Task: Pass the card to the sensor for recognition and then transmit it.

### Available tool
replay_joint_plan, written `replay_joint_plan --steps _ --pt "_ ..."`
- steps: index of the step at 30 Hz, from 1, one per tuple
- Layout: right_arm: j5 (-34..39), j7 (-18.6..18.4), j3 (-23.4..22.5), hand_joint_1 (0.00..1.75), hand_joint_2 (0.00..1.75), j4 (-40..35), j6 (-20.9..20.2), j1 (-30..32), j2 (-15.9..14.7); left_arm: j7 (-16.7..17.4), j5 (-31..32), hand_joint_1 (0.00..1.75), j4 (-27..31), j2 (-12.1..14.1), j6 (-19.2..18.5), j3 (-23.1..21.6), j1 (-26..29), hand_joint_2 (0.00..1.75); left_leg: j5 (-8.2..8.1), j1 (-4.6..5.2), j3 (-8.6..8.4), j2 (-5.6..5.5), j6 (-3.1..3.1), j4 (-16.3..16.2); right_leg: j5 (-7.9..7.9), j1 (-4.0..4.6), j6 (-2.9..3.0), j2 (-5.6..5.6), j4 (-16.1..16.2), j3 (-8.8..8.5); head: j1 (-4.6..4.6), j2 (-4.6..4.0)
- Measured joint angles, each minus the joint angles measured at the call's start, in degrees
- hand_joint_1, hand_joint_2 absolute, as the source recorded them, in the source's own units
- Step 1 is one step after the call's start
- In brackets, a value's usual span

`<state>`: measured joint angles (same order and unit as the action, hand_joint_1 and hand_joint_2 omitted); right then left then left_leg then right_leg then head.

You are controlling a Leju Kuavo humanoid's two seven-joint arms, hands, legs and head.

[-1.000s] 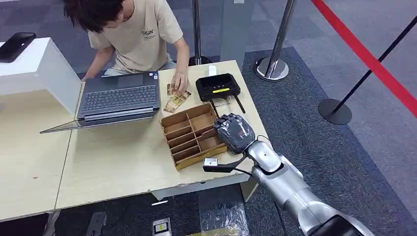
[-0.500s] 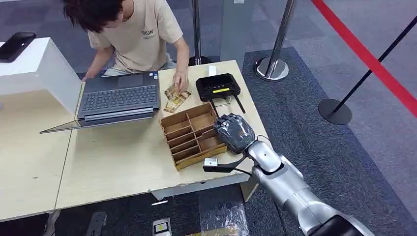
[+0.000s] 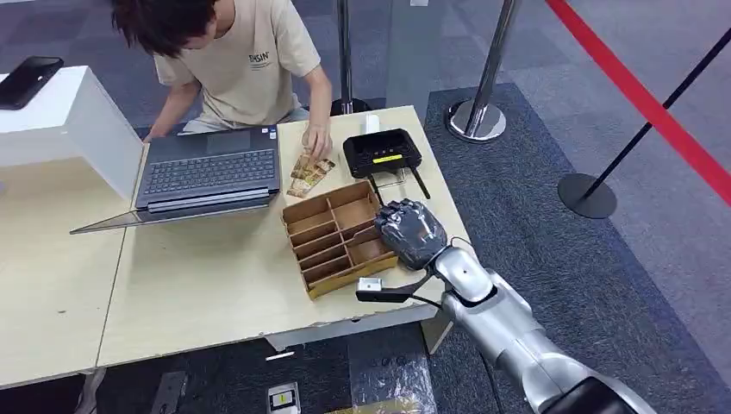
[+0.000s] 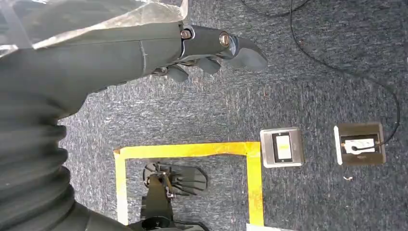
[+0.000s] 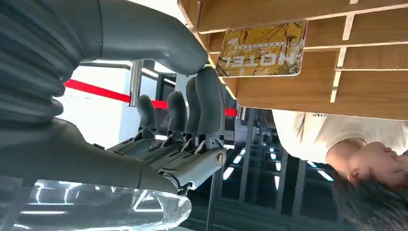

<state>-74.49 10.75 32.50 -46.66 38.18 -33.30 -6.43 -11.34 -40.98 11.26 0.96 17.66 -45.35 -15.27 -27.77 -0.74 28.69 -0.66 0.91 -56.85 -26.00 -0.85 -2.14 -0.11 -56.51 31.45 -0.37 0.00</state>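
Observation:
A wooden divided box (image 3: pixel 332 241) sits on the table near its right front. My right hand (image 3: pixel 410 231) hovers at the box's right side, fingers apart, holding nothing. In the right wrist view a yellow "HOTEL" card (image 5: pixel 262 48) stands in a compartment of the box (image 5: pixel 308 96), and my thumb tip and fingertips (image 5: pixel 208 91) are right beside its edge without gripping it. The black sensor (image 3: pixel 382 153) lies behind the box. Several more cards (image 3: pixel 309 172) lie left of it under a person's hand (image 3: pixel 316 142). My left hand (image 4: pixel 211 48) hangs over the carpet, holding nothing.
A person sits behind the table at an open laptop (image 3: pixel 207 172). A white stand (image 3: pixel 69 121) with a phone (image 3: pixel 30 79) is at the far left. Stanchion bases (image 3: pixel 476 121) and a red belt stand on the carpet to the right. The table's front edge (image 3: pixel 259 336) is close to my right arm.
The person's hand has nudged the loose cards on the table slightly. My right hand has stayed at the box's right side.

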Motion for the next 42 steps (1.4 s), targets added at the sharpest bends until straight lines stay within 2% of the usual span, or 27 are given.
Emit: replay_joint_plan --steps 42 --pt "0.0 0.0 0.0 1.13 1.75 0.1 0.0 0.0 0.0 0.0 0.0 0.00 0.0 0.0 0.0 -0.1 0.0 1.75 0.00 0.00 0.01 0.00 0.00 0.0 0.00 0.00 0.00 0.00 0.0 0.00 0.00 0.00"
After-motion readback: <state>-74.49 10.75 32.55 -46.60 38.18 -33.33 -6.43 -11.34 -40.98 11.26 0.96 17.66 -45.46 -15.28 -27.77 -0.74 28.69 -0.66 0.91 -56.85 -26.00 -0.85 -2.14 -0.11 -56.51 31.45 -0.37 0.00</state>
